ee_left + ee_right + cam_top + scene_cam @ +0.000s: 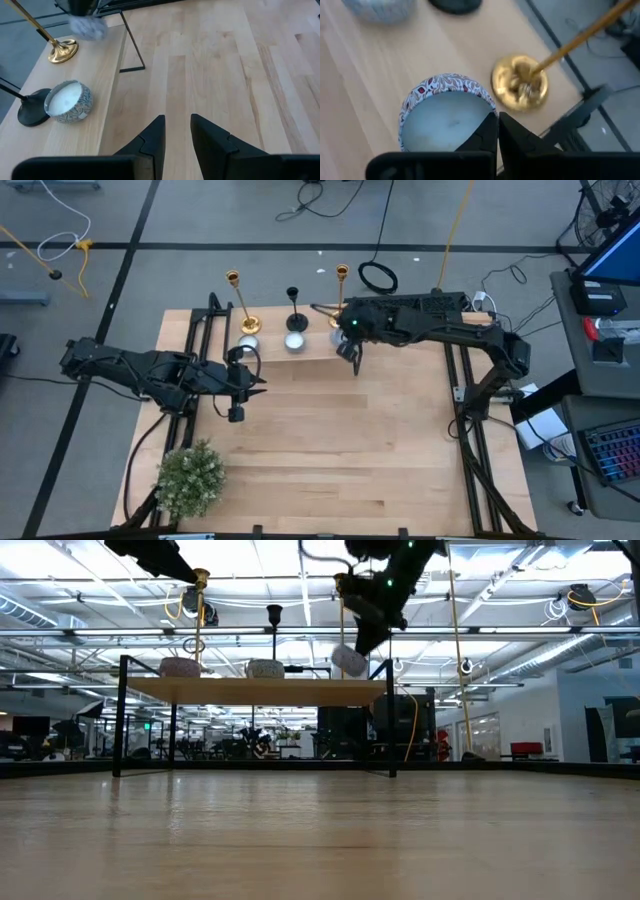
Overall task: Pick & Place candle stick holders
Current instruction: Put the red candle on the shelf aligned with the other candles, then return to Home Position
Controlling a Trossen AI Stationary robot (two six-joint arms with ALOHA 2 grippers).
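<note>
Three candlesticks stand by their round bases on a raised wooden shelf (pixel 270 350) at the table's far side: a gold one (pixel 240 300), a shorter black one (pixel 295 308) and a second gold one (pixel 341 285). My right gripper (pixel 348 352) is at the shelf in front of the right gold candlestick (pixel 520 87), shut on a small patterned tin candle (pixel 442 120). My left gripper (pixel 177 135) is open and empty over the table (pixel 255 383), near the shelf's left half. Two more white candles (pixel 247 341) (pixel 295 340) sit on the shelf. My right gripper holds the tin candle by its rim (pixel 487 111), on the side next to the gold candlestick's base. The tin's wall is between the nearly closed fingers, one over the white wax and one outside. The fingers come from above. In the low view the candle (pixel 348 660) hangs tilted, clear of the shelf.
A bushy green plant (pixel 190 478) stands at the table's near left corner. The shelf rests on thin black metal legs (pixel 132 45). Bare wooden table (pixel 360 440) lies between the shelf and the near edge. Cables lie on the floor beyond the table.
</note>
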